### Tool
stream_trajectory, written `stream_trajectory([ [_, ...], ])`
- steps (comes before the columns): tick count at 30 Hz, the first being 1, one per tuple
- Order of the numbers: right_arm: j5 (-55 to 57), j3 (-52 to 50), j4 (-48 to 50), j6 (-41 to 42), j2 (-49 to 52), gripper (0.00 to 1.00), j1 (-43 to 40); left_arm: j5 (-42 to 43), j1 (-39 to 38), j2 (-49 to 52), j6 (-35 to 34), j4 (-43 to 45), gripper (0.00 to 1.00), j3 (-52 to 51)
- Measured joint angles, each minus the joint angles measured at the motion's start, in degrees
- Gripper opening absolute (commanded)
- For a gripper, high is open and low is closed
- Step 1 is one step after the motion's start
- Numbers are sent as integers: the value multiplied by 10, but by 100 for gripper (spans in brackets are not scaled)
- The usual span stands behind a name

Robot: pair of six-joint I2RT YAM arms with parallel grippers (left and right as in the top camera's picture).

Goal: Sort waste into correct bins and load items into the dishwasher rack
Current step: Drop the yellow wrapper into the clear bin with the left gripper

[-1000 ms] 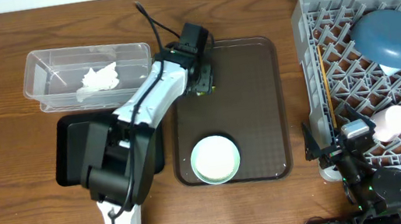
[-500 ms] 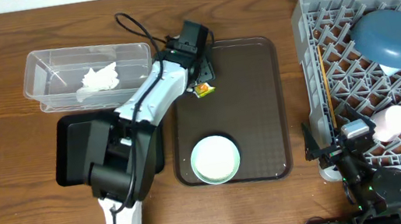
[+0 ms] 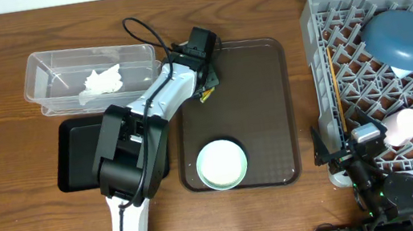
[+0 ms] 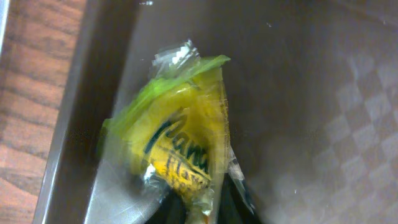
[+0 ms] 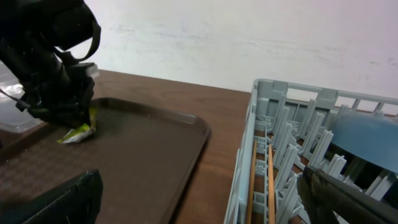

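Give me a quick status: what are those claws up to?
Left claw pinching snack wrapper on brown tray. Right claw open, empty, beside dishwasher rack. Nothing visibly blocking.

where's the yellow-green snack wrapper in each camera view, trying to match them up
Overhead: the snack wrapper lies near the top left corner of the brown tray.
Left wrist: the wrapper fills the middle of the picture, close to the tray's left rim.
Right wrist: the wrapper is small, at the left, on the tray's far side.
Shared landmark: the brown tray, whose rim runs beside the wrapper in every view.
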Motion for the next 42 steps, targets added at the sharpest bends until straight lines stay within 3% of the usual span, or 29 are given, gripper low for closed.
stream_trajectory([
  [8, 0, 0, 0, 0, 0, 99, 0, 19, 0, -42, 82, -71, 6, 0],
  [16, 0, 0, 0, 0, 0, 99, 0, -59, 25, -299, 158, -121, 6, 10],
  [20, 0, 0, 0, 0, 0, 99, 0, -81, 78, -332, 173, -109, 8, 21],
  [28, 0, 0, 0, 0, 0, 99, 0, -65, 181, -217, 184, -47, 39, 11],
  [30, 1, 0, 0, 0, 0, 99, 0, -47, 197, -206, 182, -47, 56, 5],
  [33, 1, 0, 0, 0, 0, 99, 0, -30, 203, -209, 184, -54, 66, 5],
  [42, 1, 0, 0, 0, 0, 99, 0, -9, 200, -337, 184, -131, 73, 5],
])
